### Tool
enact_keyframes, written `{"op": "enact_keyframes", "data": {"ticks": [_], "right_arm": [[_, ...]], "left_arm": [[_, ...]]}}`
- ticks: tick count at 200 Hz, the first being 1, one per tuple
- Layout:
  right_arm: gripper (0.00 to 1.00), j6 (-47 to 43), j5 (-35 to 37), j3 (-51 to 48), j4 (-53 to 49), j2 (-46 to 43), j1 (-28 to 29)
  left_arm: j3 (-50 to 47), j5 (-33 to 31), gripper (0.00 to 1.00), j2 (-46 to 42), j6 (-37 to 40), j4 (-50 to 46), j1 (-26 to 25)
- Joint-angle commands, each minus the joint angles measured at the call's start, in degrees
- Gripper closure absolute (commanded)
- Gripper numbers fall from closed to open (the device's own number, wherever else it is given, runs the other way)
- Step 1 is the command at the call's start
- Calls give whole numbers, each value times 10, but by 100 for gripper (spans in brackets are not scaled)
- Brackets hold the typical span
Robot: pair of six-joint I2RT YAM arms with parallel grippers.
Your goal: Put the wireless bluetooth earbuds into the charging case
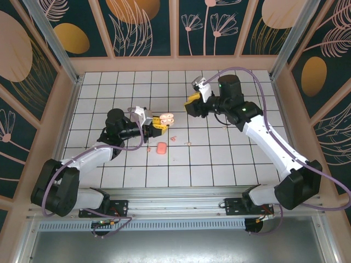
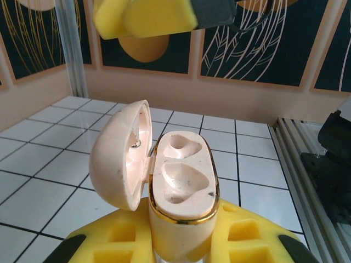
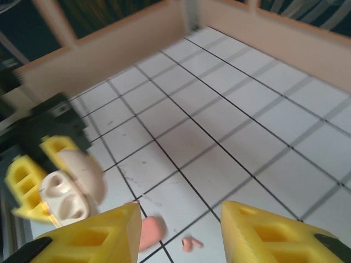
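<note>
Pick-up step imo: left claw (image 1: 159, 121) is clamped on the open case (image 2: 184, 175), both wells empty, right claw (image 3: 181, 219) hangs part-open holding nothing, and the earbuds (image 1: 173, 138) (blurry, I think) lie on the tiles (image 1: 230, 159) near the pink box (image 1: 161, 148), so next it needs to drop onto one.

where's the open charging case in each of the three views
Top external: charging case just left of centre, at the left arm's tip.
Left wrist: charging case centre, low in the frame, lid swung open to the left, both wells empty.
Right wrist: charging case lower left, blurred.
Shared landmark: the yellow left fingers clamped on it.
</note>
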Motion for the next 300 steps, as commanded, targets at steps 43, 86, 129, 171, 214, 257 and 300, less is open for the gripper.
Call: {"op": "enact_keyframes", "data": {"ticks": [43,86,129,171,214,257,300], "right_arm": [[59,242,125,39,-192,112,-102],[58,259,175,59,-249,187,-139],[58,221,202,78,-237,256,-176],[57,192,173,95,-197,320,-204],[57,168,173,111,-191,372,-212],[56,158,163,111,-185,401,-215],[56,150,201,90,-210,394,-215]], "left_arm": [[-2,-9,85,22,-11,33,-2],[-2,-16,85,25,-4,21,-2],[0,-20,85,30,-4,17,-2],[5,-23,85,39,-2,12,-2],[12,-26,85,44,9,-5,-3],[20,-24,85,54,5,-6,-2],[24,-24,84,58,0,-4,-3]]}}
